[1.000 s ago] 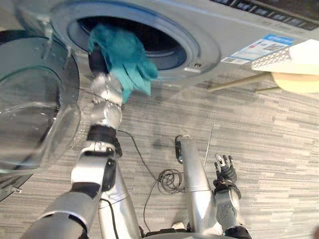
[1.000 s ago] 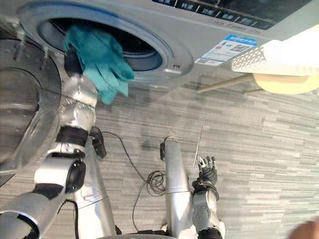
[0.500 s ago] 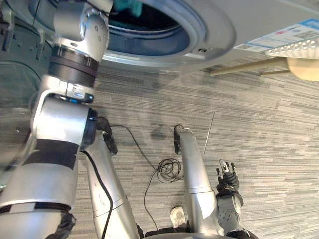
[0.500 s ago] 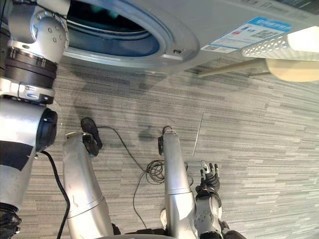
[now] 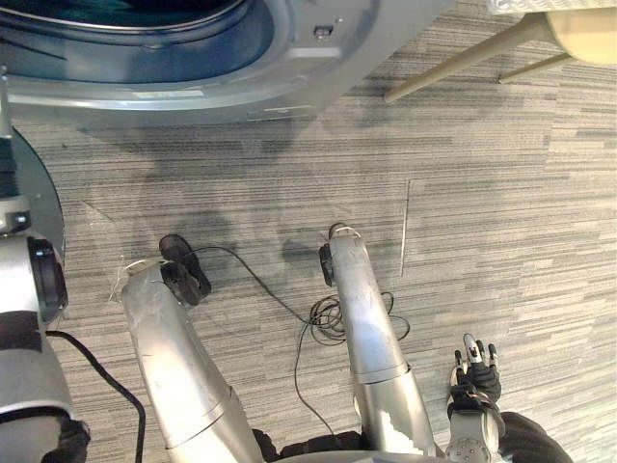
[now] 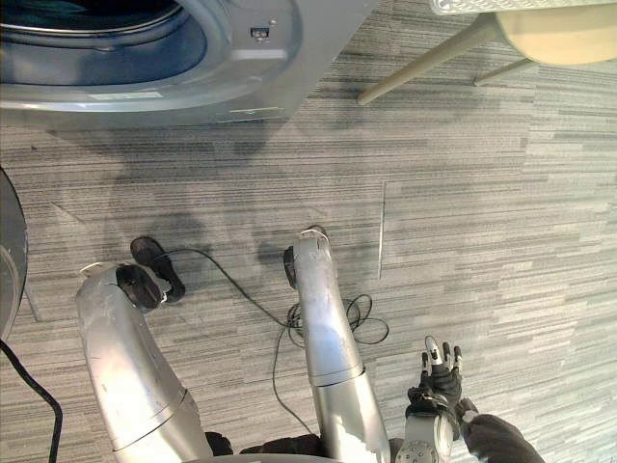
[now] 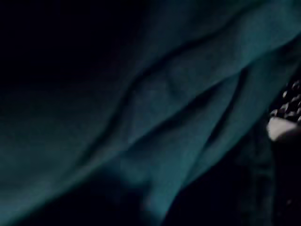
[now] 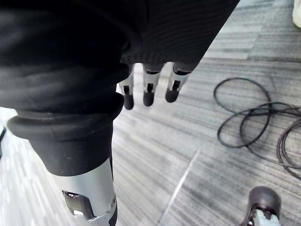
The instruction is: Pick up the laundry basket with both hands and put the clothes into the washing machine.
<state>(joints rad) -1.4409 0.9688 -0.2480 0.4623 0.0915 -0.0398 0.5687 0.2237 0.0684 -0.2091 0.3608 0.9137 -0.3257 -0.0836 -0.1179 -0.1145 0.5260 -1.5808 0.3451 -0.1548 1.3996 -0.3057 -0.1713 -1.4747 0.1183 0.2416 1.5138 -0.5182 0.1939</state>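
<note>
The washing machine (image 5: 289, 68) stands with its round opening at the top of the left eye view, the drum dark inside. My left arm (image 5: 24, 318) rises along the left edge toward that opening. In the left wrist view, teal cloth (image 7: 160, 117) lies in folds very close to the camera in the dark drum. My right hand (image 5: 472, 371) hangs low beside me over the floor, open and holding nothing, its fingers (image 8: 148, 92) straight. The white perforated laundry basket (image 6: 501, 5) peeks in at the top right.
The basket rests on a round pale wooden stool (image 5: 583, 29) with slanted legs (image 5: 453, 69). The machine's glass door (image 6: 8, 251) hangs open at the left edge. Grey striped carpet (image 5: 501, 222) covers the floor in front of the machine.
The camera has tilted down, so the machine slid up. My left arm pushed the teal cloth through the opening into the drum. The right hand stayed hanging at my side.
</note>
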